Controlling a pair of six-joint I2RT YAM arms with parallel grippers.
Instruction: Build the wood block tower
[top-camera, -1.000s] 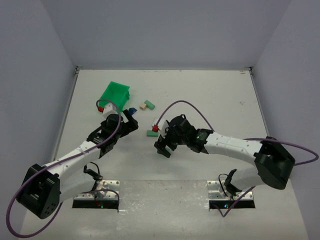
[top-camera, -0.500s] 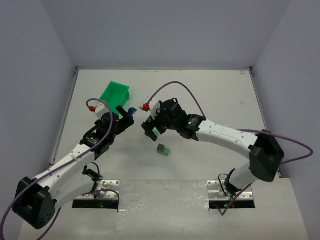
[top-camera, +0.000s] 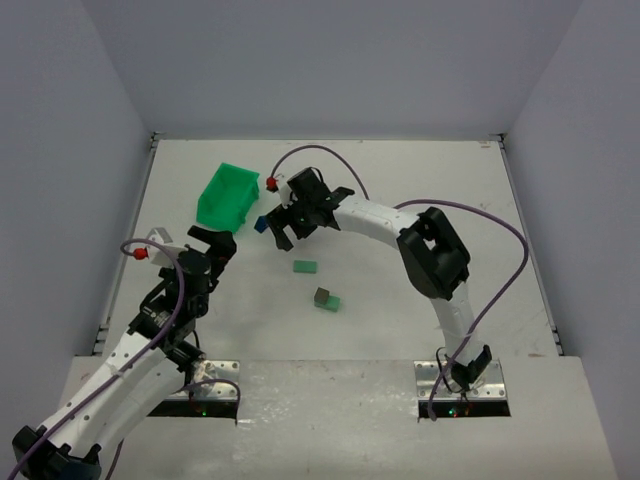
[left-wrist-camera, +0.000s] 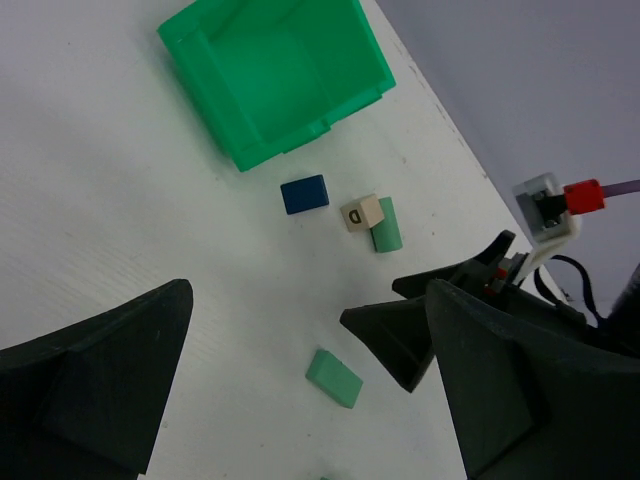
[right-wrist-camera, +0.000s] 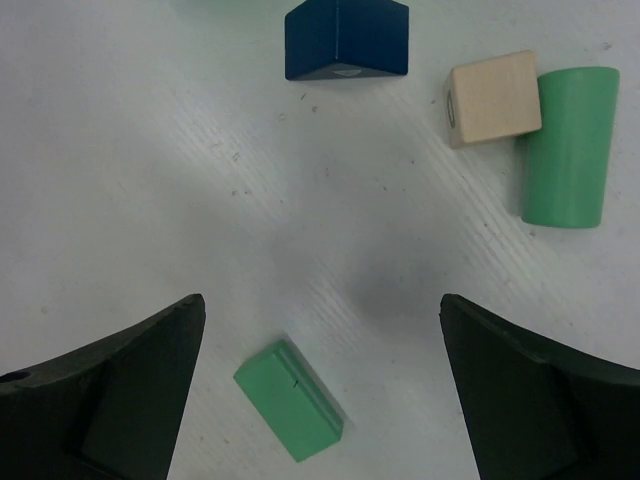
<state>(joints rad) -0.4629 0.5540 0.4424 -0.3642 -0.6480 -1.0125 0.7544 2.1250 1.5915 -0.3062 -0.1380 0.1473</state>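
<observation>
A small stack shows. A pale green block with a darker piece on top of it (top-camera: 325, 298) sits mid-table. A flat green block (top-camera: 305, 267) lies apart from it; it also shows in the right wrist view (right-wrist-camera: 288, 400) and the left wrist view (left-wrist-camera: 334, 378). A dark blue roof-shaped block (right-wrist-camera: 346, 38) lies beside a beige cube (right-wrist-camera: 492, 97) and a green cylinder (right-wrist-camera: 565, 145). My right gripper (top-camera: 285, 232) hovers open and empty above the table between the blue block (top-camera: 262, 224) and the flat green block. My left gripper (top-camera: 212, 240) is open and empty, to the left.
A bright green plastic bin (top-camera: 230, 195) stands at the back left, just behind the blue block; its inside looks bare in the left wrist view (left-wrist-camera: 275, 75). The right arm's purple cable arches over the table's middle. Grey walls close in the table on three sides.
</observation>
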